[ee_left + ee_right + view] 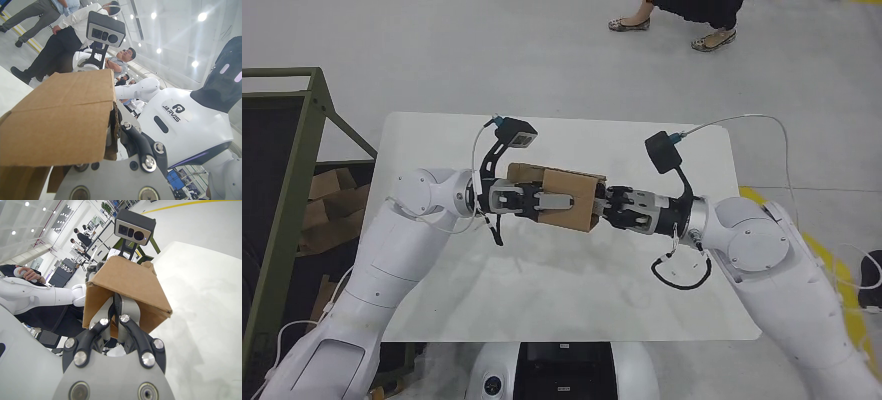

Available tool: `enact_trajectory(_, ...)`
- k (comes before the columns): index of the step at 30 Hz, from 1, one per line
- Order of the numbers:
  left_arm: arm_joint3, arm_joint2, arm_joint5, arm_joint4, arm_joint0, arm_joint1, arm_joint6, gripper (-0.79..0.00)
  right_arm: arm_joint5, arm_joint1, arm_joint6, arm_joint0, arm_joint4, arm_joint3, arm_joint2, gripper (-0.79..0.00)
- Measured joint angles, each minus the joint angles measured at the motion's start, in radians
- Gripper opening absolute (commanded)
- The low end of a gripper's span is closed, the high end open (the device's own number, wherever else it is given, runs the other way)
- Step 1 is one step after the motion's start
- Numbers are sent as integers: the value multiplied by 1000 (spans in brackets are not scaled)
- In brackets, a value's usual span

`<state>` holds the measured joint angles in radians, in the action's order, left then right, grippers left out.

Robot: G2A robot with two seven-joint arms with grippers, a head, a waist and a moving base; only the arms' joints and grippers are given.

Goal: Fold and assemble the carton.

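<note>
1. Carton point(564, 186) held off the table point(542, 290), over its middle, slightly toward the far edge, lying sideways btwn the two arms.
2. Left gripper point(545, 201) clamped on a wall at one end, one finger along the outside.
3. Right gripper point(602, 208) pinched together on nothing, inside the opposite open end.
4. Done, prob.: flat blank opened into a rectangular sleeve.
5. Left to do, as judged: both ends open, flaps not yet folded in or tucked, no bottom formed. Approx. early-to-mid stage.

carton point(560, 195): plain brown | table point(572, 290): white | right gripper point(115, 306): grey body, black links | rack frame point(320, 95): olive green | scraps point(327, 210) inside it: probably brown cardboard
</note>
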<state>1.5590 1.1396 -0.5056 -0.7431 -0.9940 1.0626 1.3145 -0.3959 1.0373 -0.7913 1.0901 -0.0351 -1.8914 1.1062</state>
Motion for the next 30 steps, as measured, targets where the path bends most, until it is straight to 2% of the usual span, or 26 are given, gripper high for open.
enact_trajectory(30,-4,9,3,17,-5,-4,3,-785,-42,-37,9,166,19,-42,227,-773)
